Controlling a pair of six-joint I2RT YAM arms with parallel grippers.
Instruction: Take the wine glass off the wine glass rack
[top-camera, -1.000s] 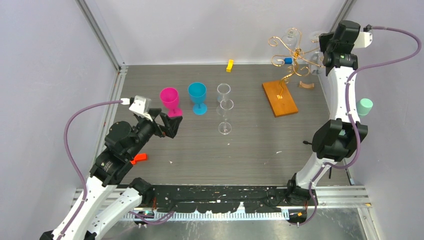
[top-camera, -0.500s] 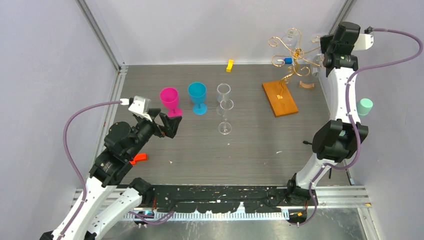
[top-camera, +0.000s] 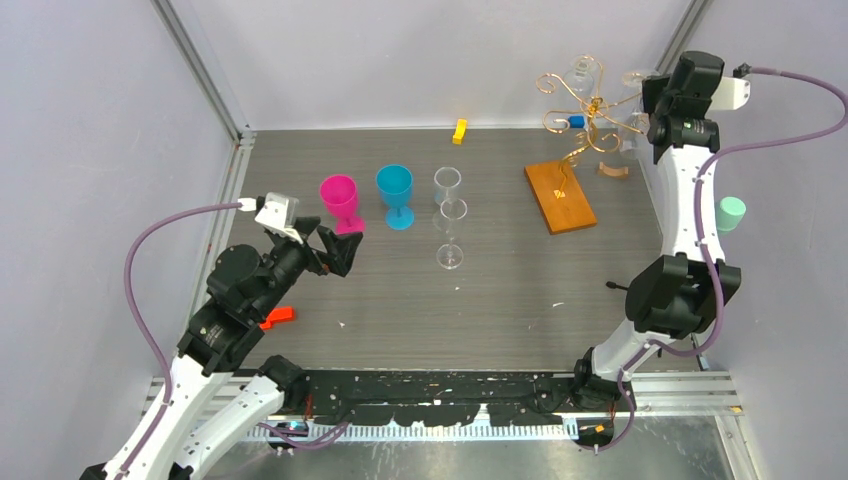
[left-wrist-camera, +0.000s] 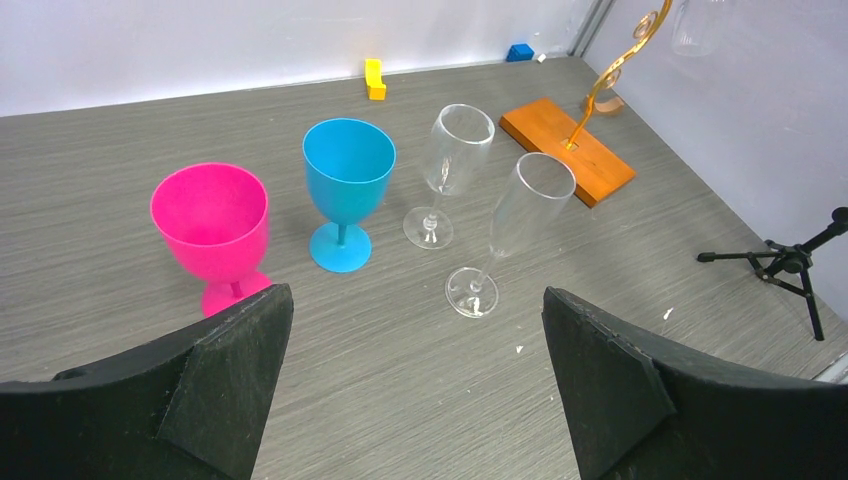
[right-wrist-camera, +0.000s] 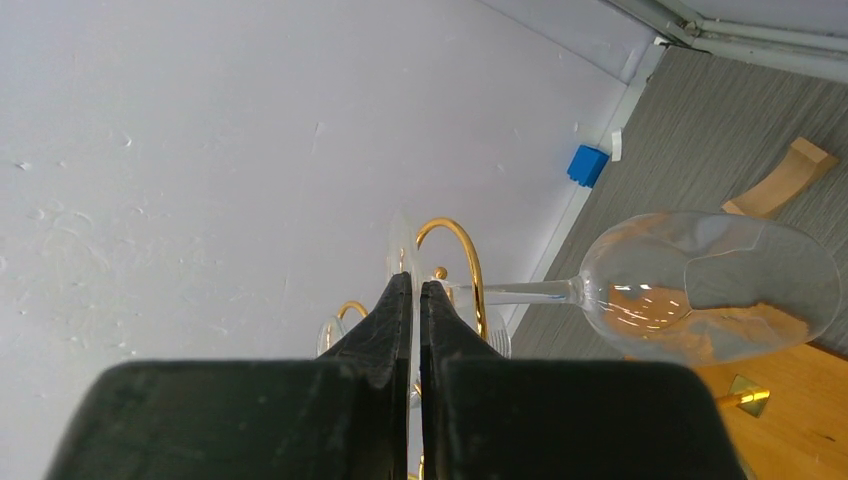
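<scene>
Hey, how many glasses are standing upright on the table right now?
4, in a row: a pink goblet at the left, a blue goblet beside it, then a clear wine glass with a clear flute nearer the arms. None looks hidden.

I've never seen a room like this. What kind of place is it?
Probably a robot test booth: left arm and right arm bolted to a grey table, plain walls close around, a wine glass rack.

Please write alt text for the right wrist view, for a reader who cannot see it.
The right gripper, shut, points at a gold curl of the wine glass rack, where a clear wine glass hangs with its stem level in this view. Behind are a white wall, a blue block and the grey table.
</scene>
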